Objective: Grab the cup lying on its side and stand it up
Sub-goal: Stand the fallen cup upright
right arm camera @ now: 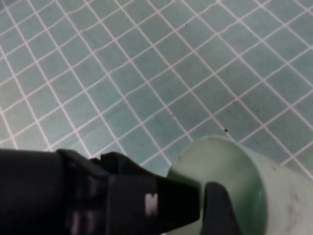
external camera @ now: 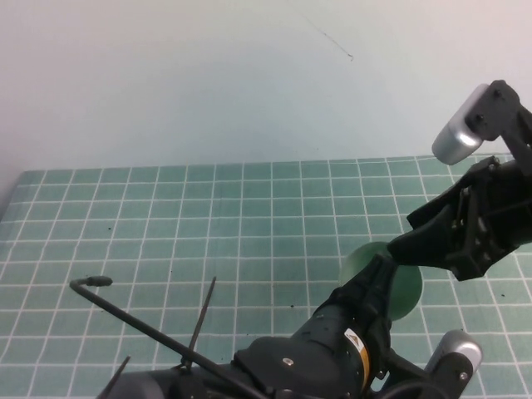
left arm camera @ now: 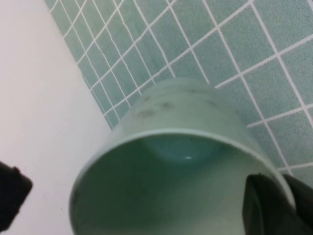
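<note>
Green tiled mat (external camera: 166,224) covers the table, white grid lines, a few dark specks; pale wall (external camera: 208,75) behind it.

Left arm comes up from the bottom edge of the high view, black body with a yellow label, reaching toward mid-right of the mat. Left gripper (external camera: 384,270) is at the cup (external camera: 391,278), clamped on its rim: in the left wrist view one dark finger (left arm camera: 269,208) sits inside the mouth against the inner wall, the other finger (left arm camera: 12,200) is outside at the frame edge. Cup in that view (left arm camera: 186,161) shows pale mint green, open mouth facing the camera, faint dark speckles on its outer wall, mat tiles beyond it.

Cup is held at mid-right, between the two grippers, partly covered by the left gripper from above. Can't tell whether it touches the mat.

Right gripper (external camera: 416,237) is just right of the cup, fingers spread apart, holding nothing. The right wrist view shows the cup (right arm camera: 244,181) close by with the right gripper's black fingers (right arm camera: 161,200) at its rim.
</note>
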Action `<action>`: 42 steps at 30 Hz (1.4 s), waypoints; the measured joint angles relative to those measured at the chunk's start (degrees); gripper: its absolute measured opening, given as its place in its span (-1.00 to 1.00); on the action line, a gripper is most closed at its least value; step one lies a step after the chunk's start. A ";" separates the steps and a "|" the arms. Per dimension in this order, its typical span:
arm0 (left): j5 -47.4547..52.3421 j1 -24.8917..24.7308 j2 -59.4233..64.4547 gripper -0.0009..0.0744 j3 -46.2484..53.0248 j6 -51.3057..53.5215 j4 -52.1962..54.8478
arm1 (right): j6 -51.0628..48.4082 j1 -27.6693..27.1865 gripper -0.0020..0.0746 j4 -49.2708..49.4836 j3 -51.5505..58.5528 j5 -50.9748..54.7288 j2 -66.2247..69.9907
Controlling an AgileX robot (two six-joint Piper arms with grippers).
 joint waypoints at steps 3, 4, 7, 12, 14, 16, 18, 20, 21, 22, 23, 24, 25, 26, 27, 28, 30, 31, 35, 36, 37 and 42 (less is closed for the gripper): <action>-0.53 0.00 0.00 -0.96 0.00 0.00 0.34 | 0.00 0.08 0.12 -0.97 0.00 0.02 1.20; -0.81 0.00 0.00 -0.96 0.00 0.00 0.46 | 0.00 0.08 0.12 -1.61 0.00 0.13 1.74; -0.92 0.00 0.00 -0.96 0.00 0.00 1.82 | 0.25 0.08 0.12 -3.64 0.00 0.38 2.92; -0.92 0.00 0.00 -0.96 0.13 0.00 3.15 | 0.08 0.08 -0.28 -4.39 0.00 1.39 5.05; -0.92 0.00 0.00 -0.95 0.26 0.00 3.15 | 0.08 0.08 -0.64 -4.39 0.00 1.85 5.80; -0.92 0.00 0.00 -0.93 0.26 0.00 3.15 | 0.08 0.08 -0.96 -4.39 0.00 2.39 6.41; -1.24 0.00 0.00 -0.91 0.26 -0.11 3.26 | 0.08 0.08 -0.95 -4.39 0.00 2.98 7.02; -1.54 0.00 0.00 -0.89 0.30 -0.19 3.26 | -0.03 0.08 -0.95 -4.39 0.00 2.97 7.29; -1.54 0.00 0.00 -0.88 0.30 -0.33 3.26 | 0.05 0.08 -0.95 -4.39 0.00 2.97 7.32; -1.66 0.00 0.00 -0.88 0.30 -0.67 3.26 | 0.05 0.08 -0.95 -4.39 0.00 2.83 7.32; -2.03 0.00 0.00 -0.88 0.30 -1.57 3.26 | 0.05 0.08 -0.95 -4.39 0.00 2.71 7.32; -2.81 0.00 0.00 -0.86 0.30 -2.81 3.38 | 0.09 0.08 -0.95 -4.39 0.00 2.71 7.32; -3.49 0.26 0.00 -0.83 0.30 -3.74 3.38 | 0.67 0.08 -0.95 -4.55 -0.09 2.71 7.32; -4.59 0.48 0.00 -0.78 0.30 -4.79 3.60 | 1.20 0.08 -0.95 -4.55 -0.09 2.71 7.32; -5.12 0.47 -0.14 -0.70 0.30 -5.82 3.83 | 2.17 0.08 -0.95 -5.01 -0.09 2.44 7.32; -5.27 0.47 -0.25 -0.59 0.30 -6.29 4.21 | 3.25 0.08 -0.95 -6.11 -0.09 2.00 7.32; -5.27 0.47 -0.25 -0.27 0.30 -8.52 6.03 | 6.23 0.08 -0.95 -9.13 -0.44 0.90 7.32; -5.52 0.47 -0.25 -0.13 0.30 -11.17 7.29 | 8.32 0.08 -0.95 -11.16 -0.61 0.10 7.32; -5.03 0.50 -0.80 0.40 0.30 -24.27 15.91 | 14.94 0.08 -0.95 -18.32 -1.99 -1.49 7.53; -4.61 0.50 -1.42 0.44 0.30 -26.58 17.72 | 16.02 0.08 -0.95 -19.58 -2.33 -1.79 7.54; -4.05 0.50 -2.06 0.45 0.30 -28.24 19.20 | 16.97 0.08 -0.95 -20.53 -2.78 -2.04 7.97; -0.54 0.60 -6.62 0.18 0.30 -31.89 21.50 | 19.18 0.08 -0.95 -21.75 -5.31 -3.86 11.86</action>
